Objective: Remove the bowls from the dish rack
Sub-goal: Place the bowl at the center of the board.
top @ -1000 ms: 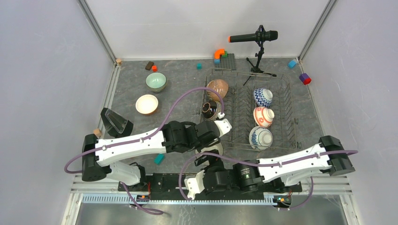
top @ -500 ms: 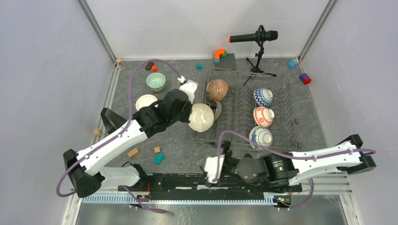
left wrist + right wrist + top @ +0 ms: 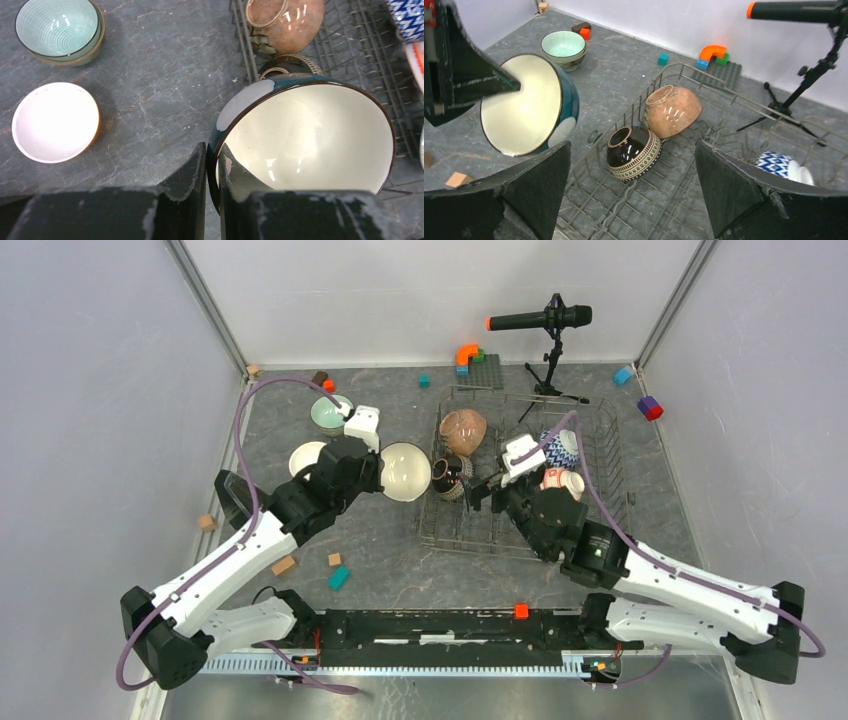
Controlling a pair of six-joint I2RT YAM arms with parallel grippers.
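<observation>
My left gripper (image 3: 378, 468) (image 3: 212, 155) is shut on the rim of a teal bowl (image 3: 405, 472) (image 3: 305, 140) (image 3: 526, 112) with a cream inside, held tilted just left of the dish rack (image 3: 600, 410) (image 3: 724, 100). My right gripper (image 3: 487, 486) (image 3: 632, 142) is open and empty over the rack, above a dark striped bowl (image 3: 450, 475) (image 3: 634, 152). A brown speckled bowl (image 3: 463, 428) (image 3: 673, 111), a blue-white zigzag bowl (image 3: 562, 445) and a red-white bowl (image 3: 567, 483), partly hidden by my right arm, are in the rack. A pale green bowl (image 3: 331, 412) and an orange bowl with a white inside (image 3: 310, 458) stand on the table.
A microphone on a tripod (image 3: 545, 320) stands behind the rack. A grey studded plate (image 3: 485, 370) with an orange block is at the back. Toy blocks (image 3: 339, 578) lie scattered, and a clear-fronted black stand (image 3: 245, 500) is at the left.
My left arm has carried the teal bowl from the rack's front left corner up and left, out of the rack. My right arm has swung from the near edge up over the rack.
</observation>
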